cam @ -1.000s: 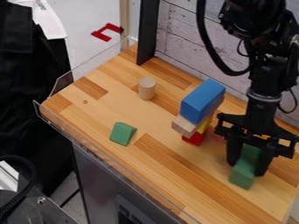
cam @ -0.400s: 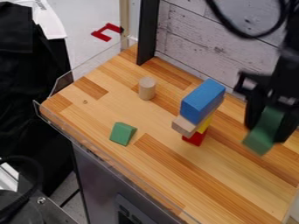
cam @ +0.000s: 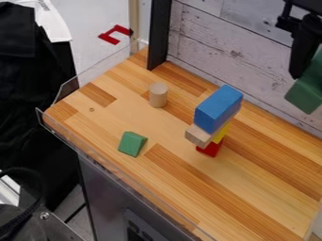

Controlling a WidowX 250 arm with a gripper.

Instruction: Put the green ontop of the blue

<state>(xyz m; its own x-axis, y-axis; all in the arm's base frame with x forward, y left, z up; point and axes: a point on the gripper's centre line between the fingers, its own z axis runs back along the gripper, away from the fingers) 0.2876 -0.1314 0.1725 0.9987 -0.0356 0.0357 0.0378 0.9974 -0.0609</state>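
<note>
In the camera view, the gripper (cam: 308,70) is up high, to the right of the blue block (cam: 217,108). It is holding the big green block (cam: 306,92), with one black finger (cam: 301,59) pressed on its left side. The big green block is up in the air, well apart from the blue block, and it is tilted.

The blue block is at the top of a stack. Under it is a wood block (cam: 197,135) that pokes out to the lower left. Lower down are a yellow block (cam: 220,133) and a red block (cam: 211,149).

The little green block (cam: 131,144) lies on the table (cam: 195,193), down and to the left of the blue block. The peg (cam: 158,95) stands up, to the left of the blue block and a bit higher in the view. Behind the blue block is the wall (cam: 220,47), and up and left of it is a black post (cam: 159,37).
</note>
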